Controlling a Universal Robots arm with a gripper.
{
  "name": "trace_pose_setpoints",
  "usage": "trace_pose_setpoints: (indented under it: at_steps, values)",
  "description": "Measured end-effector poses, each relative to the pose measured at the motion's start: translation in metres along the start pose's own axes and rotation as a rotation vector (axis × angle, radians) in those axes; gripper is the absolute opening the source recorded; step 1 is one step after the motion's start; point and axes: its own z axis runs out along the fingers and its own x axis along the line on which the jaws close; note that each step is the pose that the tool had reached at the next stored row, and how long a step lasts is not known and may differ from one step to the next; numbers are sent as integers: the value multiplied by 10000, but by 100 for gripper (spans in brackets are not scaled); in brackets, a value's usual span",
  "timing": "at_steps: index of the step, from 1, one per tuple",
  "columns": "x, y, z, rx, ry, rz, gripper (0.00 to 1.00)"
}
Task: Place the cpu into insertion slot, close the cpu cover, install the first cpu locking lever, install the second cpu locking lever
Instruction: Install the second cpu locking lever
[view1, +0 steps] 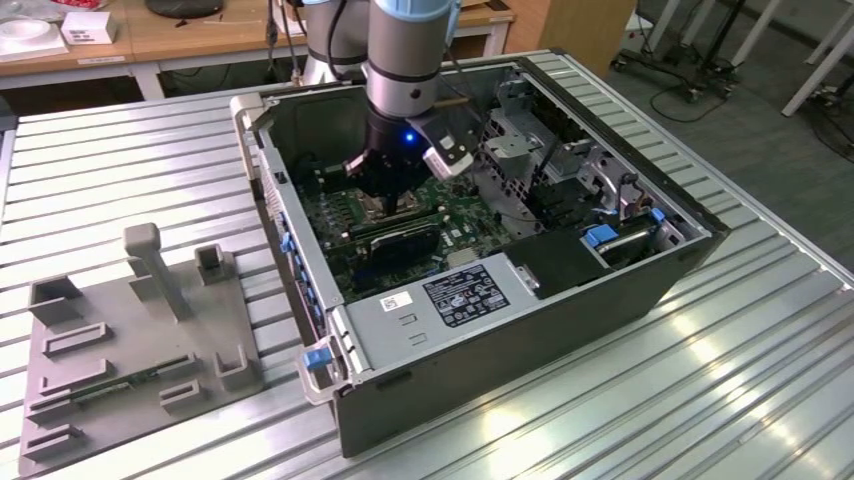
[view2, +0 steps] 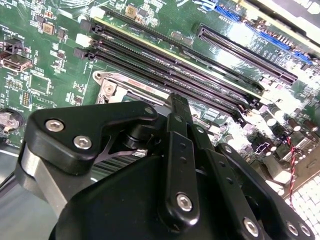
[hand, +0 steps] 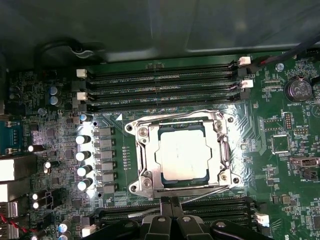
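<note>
- The small flat square cpu with its dull silver-grey metal top (hand: 182, 152) lies seated in the square brassy-rimmed insertion slot (hand: 220, 120) on the green motherboard (hand: 280, 170).
- The thin steel cpu cover frame (hand: 150, 172) appears down around the chip, its window showing the metal top; whether the thin wire locking levers (hand: 200, 196) are latched I cannot tell.
- The black gripper (hand: 171, 202) hovers just beside the slot, over the lever side; its fingers look drawn together and hold nothing.
- Judged by look, the chip is light, stiff and fragile, best taken by its edges; the levers are springy wire, best hooked at the bent ends.
- Long black memory slots (hand: 165, 82) flank the slot on two sides, silver capacitors (hand: 83, 155) on a third, and the walls of the open grey computer case (view1: 561, 300) crowd any approach.
</note>
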Motion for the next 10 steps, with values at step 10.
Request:
trace_pose_setpoints:
  at_steps: [10]
  values:
    - [5,-4,57,3,1,1,11]
